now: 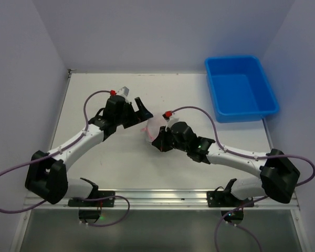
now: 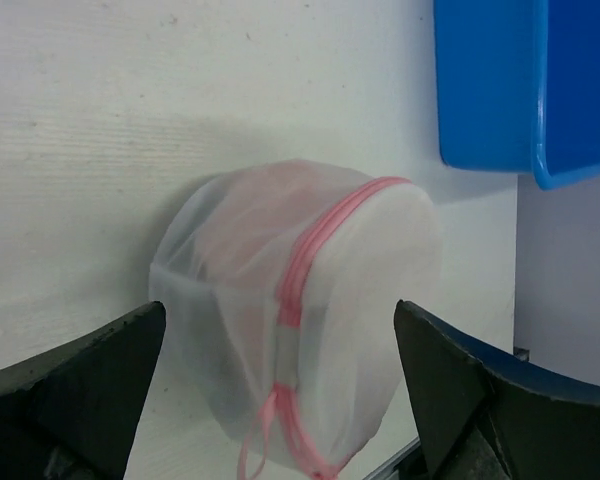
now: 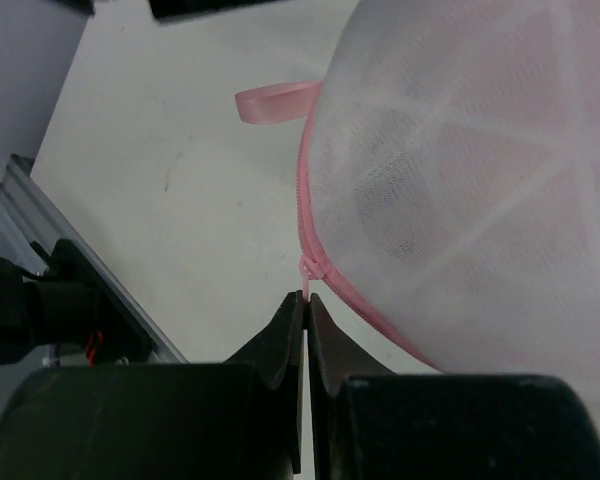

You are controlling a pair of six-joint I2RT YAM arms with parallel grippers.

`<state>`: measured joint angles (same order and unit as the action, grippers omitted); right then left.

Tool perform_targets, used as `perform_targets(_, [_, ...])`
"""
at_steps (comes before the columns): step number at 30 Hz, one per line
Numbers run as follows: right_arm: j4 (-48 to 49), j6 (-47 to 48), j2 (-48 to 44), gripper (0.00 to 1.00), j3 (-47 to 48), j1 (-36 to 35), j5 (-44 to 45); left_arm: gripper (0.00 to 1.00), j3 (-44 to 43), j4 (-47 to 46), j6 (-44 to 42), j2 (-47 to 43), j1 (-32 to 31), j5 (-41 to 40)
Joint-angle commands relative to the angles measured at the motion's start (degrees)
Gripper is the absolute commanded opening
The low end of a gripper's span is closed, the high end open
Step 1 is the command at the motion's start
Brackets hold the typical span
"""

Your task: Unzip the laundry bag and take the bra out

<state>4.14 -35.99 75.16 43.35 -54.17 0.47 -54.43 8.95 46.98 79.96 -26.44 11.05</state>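
Laundry bag (image 2: 300, 300), the small round dome-shaped pouch of translucent white mesh with pink zipper trim, sits on the white table (image 1: 121, 163) near the middle, between your 2 grippers and well apart from the blue plastic bin (image 1: 240, 86). The zip looks closed all round. The soft pale pink bra (image 3: 500, 150) shows only as a pink tint through the mesh. It's inside, not out yet.

Left gripper (image 2: 280, 325): jaws wide, 1 finger on each side of the pouch, gripping nothing. Right gripper (image 3: 306, 300): jaws pressed together on the pink zipper pull (image 3: 306, 283) at the rim, with only a sliver of tab between the tips.

Risks, as I judge them:
- Nothing anchors the pouch, so if you pull with the right arm now, the light bag likely drags along and the zip won't run.
- The pinch is thin, so a sideways tug could slip the tab out.
- Loose mesh beside the slider could snag and jam it.
- Close the left jaws too deep and you may pinch the trim ahead of the slider.
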Motion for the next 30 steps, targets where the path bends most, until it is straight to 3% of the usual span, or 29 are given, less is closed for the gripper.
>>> perform_targets(1, [7.20,-2.51,2.71,0.00,4.36,-0.06,1.20,1.00,5.64,3.62,3.63,-10.23,0.60,-7.61])
perform_targets(5, [7.72,-1.63,4.91,0.00,5.51,-0.32,0.67,0.98,13.29,0.64,7.59,-15.10,-0.10,-4.04])
perform_targets(11, [8.08,-1.37,6.23,0.00,5.43,-0.76,0.85,0.85,12.34,-4.64,9.88,-12.03,-6.08,-3.57])
perform_targets(14, [7.29,-1.37,5.71,0.00,5.17,-0.85,1.20,0.66,12.24,-4.64,11.80,-9.83,-6.87,-6.02])
perform_targets(15, [6.85,-1.37,5.36,0.00,4.90,-0.85,1.37,0.48,12.60,-4.82,12.34,-9.65,-7.40,-7.08])
perform_targets(17, [6.23,-1.11,3.70,0.00,3.68,-0.85,2.16,0.30,13.39,-5.78,13.22,-9.39,-7.49,-8.14])
perform_targets(18, [6.23,-0.58,2.81,0.00,2.89,-0.85,2.25,0.14,13.48,-5.79,13.31,-9.21,-7.49,-8.41])
perform_targets(20, [5.36,1.61,-0.25,0.00,-0.18,-0.76,3.21,0.00,13.21,-5.26,12.70,-9.12,-7.40,-9.28])
perform_targets(23, [1.58,5.30,-5.00,0.00,-4.40,0.29,7.69,0.00,12.60,-2.89,11.56,-9.56,-6.79,-10.60])
perform_targets(27, [-2.47,5.93,-12.28,0.00,-11.08,12.99,5.52,0.00,14.09,-3.06,10.50,-10.71,-5.82,-10.00])
perform_targets(30, [-4.66,7.59,-15.03,0.00,-12.16,18.47,5.06,0.00,13.92,-3.15,6.99,-9.92,-4.42,-6.66])
